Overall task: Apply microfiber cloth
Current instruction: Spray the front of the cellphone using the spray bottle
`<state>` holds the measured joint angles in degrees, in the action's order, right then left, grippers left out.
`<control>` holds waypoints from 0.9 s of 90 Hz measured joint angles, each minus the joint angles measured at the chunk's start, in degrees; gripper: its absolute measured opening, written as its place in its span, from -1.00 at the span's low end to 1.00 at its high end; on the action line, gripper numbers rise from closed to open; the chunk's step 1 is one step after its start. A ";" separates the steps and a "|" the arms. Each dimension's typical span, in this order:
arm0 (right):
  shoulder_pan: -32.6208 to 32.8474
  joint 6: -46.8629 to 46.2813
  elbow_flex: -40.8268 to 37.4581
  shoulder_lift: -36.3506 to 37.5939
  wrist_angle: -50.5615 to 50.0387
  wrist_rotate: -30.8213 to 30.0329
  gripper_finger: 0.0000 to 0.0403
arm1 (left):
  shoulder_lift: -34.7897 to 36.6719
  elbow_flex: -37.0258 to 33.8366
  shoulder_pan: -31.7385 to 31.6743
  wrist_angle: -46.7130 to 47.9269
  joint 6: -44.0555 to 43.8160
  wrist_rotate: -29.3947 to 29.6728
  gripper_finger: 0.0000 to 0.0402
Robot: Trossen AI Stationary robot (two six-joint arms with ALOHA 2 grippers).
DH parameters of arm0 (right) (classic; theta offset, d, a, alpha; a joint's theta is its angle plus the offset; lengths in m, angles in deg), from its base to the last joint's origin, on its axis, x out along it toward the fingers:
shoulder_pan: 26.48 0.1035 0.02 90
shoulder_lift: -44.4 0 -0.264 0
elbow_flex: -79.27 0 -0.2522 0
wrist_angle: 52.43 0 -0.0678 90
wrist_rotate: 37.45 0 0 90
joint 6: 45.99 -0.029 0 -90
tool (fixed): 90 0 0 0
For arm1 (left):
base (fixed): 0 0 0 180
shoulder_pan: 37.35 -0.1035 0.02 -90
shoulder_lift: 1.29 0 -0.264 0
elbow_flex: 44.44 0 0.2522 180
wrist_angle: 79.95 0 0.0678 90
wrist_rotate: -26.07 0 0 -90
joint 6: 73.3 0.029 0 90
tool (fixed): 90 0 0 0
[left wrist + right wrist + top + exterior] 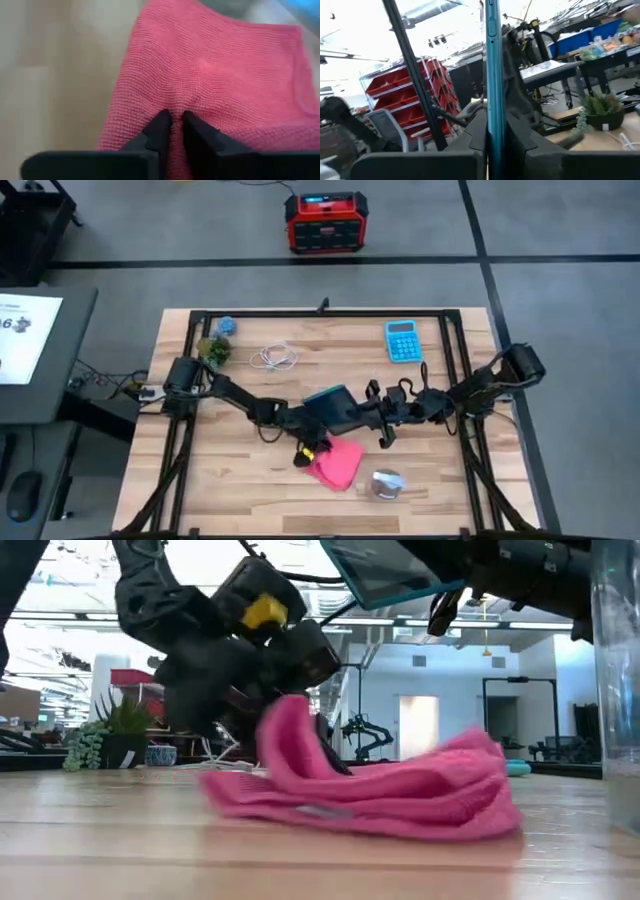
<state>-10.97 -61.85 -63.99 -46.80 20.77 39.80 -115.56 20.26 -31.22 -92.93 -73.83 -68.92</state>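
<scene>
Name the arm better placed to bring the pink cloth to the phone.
Left. Its gripper already pinches the microfiber cloth on the table, while the right gripper is busy holding the teal-edged phone above it.

Pink cloth [380, 790] lies crumpled on wooden table [120, 850], one edge lifted. Left gripper [262, 730] clamps raised fold. Teal-edged phone [385, 575] held tilted overhead. Potted plant [120, 735] at far left, room behind.

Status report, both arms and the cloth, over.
Left gripper shut on pink cloth, low at the table. Right gripper shut on teal phone, held edge-on above. Nothing in the way.
</scene>
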 joint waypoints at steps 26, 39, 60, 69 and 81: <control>2.84 2.86 -0.06 0.17 1.11 -9.68 -0.92 | 1.90 0.02 -4.49 1.17 0.48 3.49 -1.00; 3.03 2.89 -0.06 0.20 1.54 -12.51 -0.92 | 8.74 0.04 -2.19 2.49 2.78 1.31 -1.00; 3.03 4.19 -0.01 1.87 3.26 -13.39 -0.92 | 22.24 -0.84 -1.09 16.23 10.19 3.64 -1.00; 3.00 4.79 -0.02 1.95 2.99 -13.60 -0.92 | 25.45 -5.87 -1.60 11.83 10.37 3.22 -1.00; 2.96 3.91 -0.03 1.40 1.49 -13.75 -0.92 | 26.04 -15.51 -1.90 -5.10 5.45 0.37 -1.00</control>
<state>-8.00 -57.94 -64.03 -45.40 22.25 26.05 -89.52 4.76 -33.12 -98.04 -68.38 -68.55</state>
